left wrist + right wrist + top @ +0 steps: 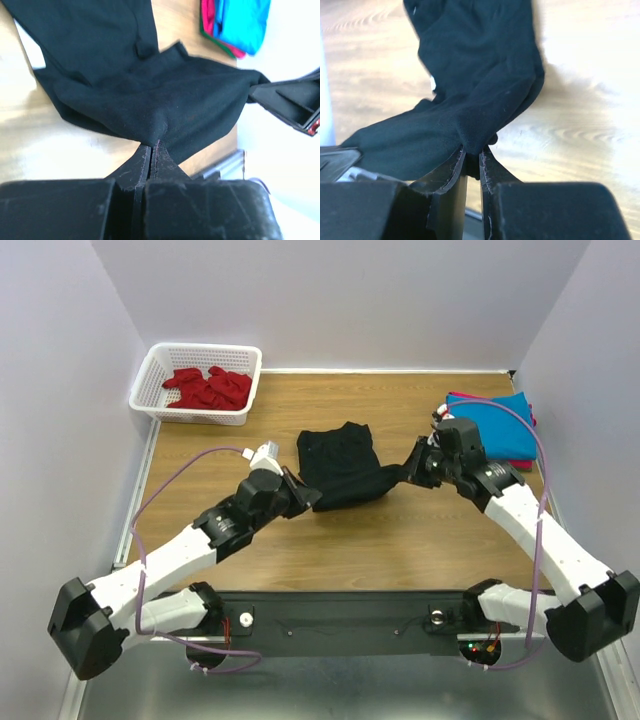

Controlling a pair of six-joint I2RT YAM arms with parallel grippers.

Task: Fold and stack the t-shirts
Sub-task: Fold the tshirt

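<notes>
The black t-shirt [345, 468] lies partly bunched in the middle of the wooden table, its near edge stretched between both grippers. My left gripper [308, 497] is shut on its left near corner, seen in the left wrist view [154, 143] with the black t-shirt [150, 95] spread beyond it. My right gripper [412, 468] is shut on the right corner, seen in the right wrist view [472, 150] with the black t-shirt [475, 90] hanging from it. A folded turquoise-blue t-shirt [495, 425] lies on a red one at the right. Red t-shirts [208, 388] fill the basket.
A white lattice basket [150, 370] stands at the far left corner of the table. The stack of folded shirts [235, 22] sits close behind my right arm. Grey walls enclose the table on three sides. A black rail [340, 620] runs along the near edge.
</notes>
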